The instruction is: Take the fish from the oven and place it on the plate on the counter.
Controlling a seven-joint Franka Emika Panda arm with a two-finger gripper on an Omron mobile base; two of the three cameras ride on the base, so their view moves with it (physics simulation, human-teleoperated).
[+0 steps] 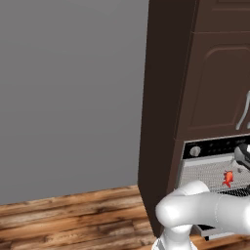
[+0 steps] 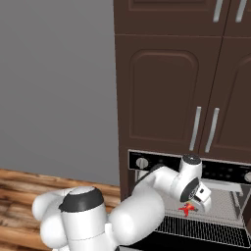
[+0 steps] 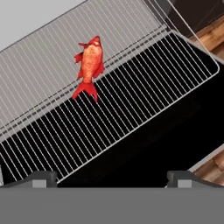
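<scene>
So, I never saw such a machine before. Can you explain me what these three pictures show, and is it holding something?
It is a white robot arm in a simulated kitchen. Two pictures come from cameras behind the arm, one on each side. The third comes from a camera on its hand, looking down along the gripper. In front is an oven set in brown cabinets. A small red fish lies on the oven's wire rack. The gripper is open above the rack and holds nothing.
</scene>
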